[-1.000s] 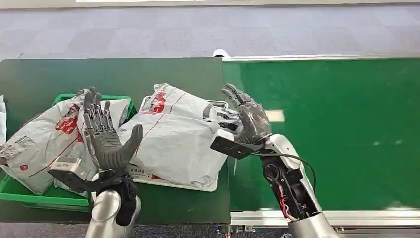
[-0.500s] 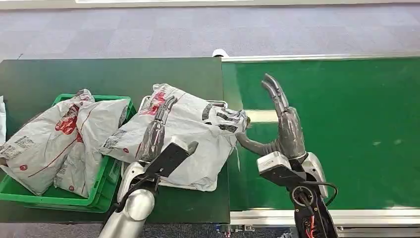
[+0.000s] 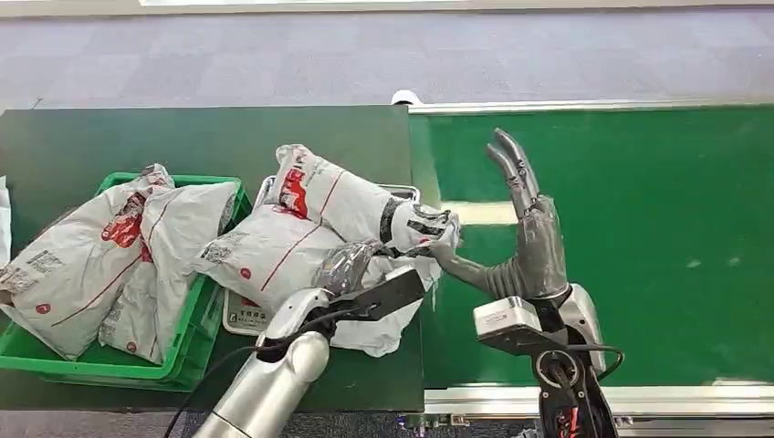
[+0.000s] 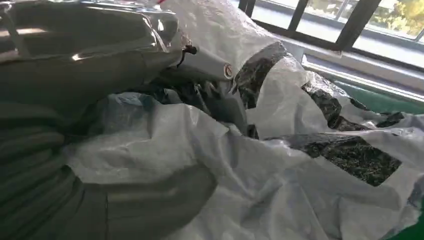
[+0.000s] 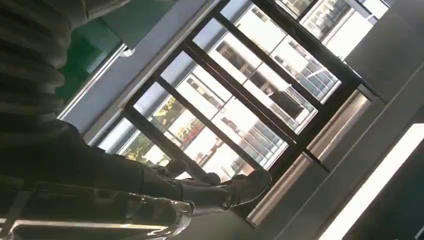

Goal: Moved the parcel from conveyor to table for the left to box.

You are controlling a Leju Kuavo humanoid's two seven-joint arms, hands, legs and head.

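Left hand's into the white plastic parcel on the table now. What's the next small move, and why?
Probably close the left hand firmly and lift the white plastic parcel toward the green crate: its fingers already dig into the film, and the open right hand stands beside it.

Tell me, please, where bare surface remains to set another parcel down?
The conveyor belt beyond the right hand is bare, as is the dark table behind the green bin. It is crowded at the bin and where the left hand grips the parcel.
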